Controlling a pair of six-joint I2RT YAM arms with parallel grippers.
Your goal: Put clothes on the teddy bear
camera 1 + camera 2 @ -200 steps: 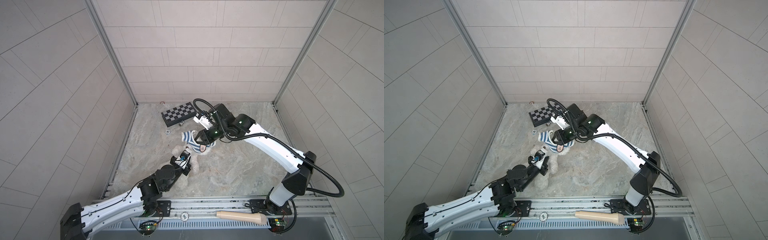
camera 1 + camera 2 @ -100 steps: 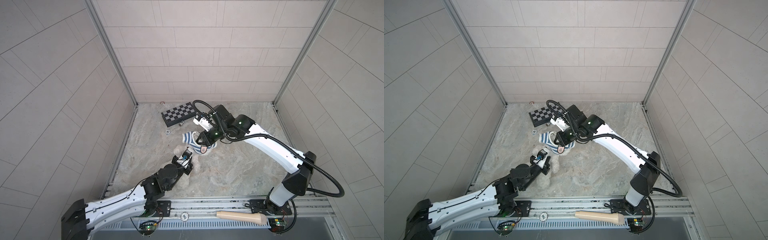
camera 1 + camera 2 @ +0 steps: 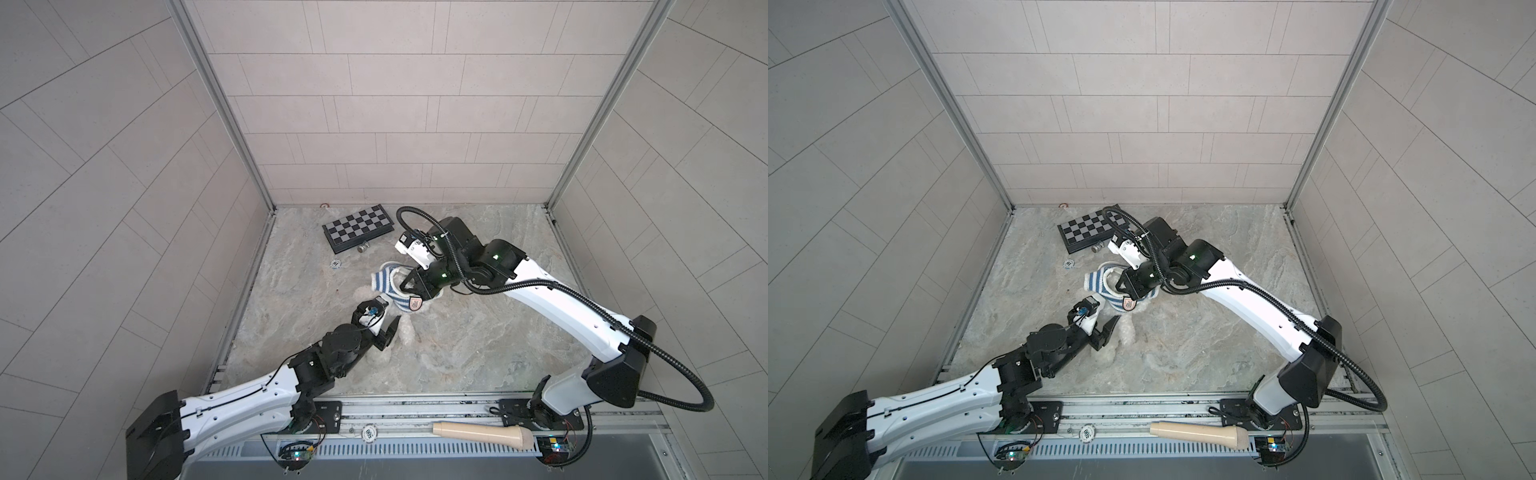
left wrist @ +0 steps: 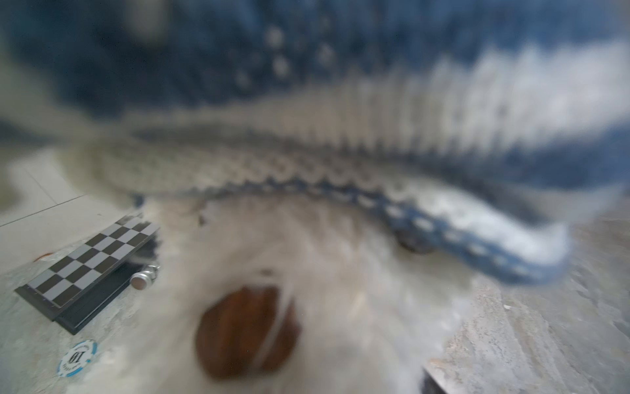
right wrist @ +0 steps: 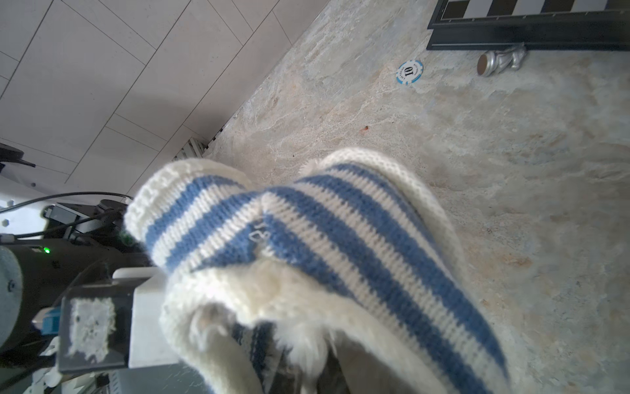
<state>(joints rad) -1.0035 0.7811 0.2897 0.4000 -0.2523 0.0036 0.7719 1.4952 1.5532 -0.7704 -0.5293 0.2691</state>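
Note:
The white fluffy teddy bear lies on the marble floor between both arms. The blue-and-white striped shirt is bunched over its upper part, badge toward the front. My right gripper is shut on the shirt; in the right wrist view the shirt and bear fur cover its jaws. My left gripper stands open at the bear's lower side. The left wrist view is blurred, showing fur, a brown nose and the shirt close up.
A folded chessboard lies at the back left with a silver chess piece beside it. A blue-and-white poker chip lies left of the shirt. A beige cylinder rests on the front rail.
My left gripper's jaws have opened beside the bear. My right gripper has closed on the shirt and moved it a little to the right and toward the front.

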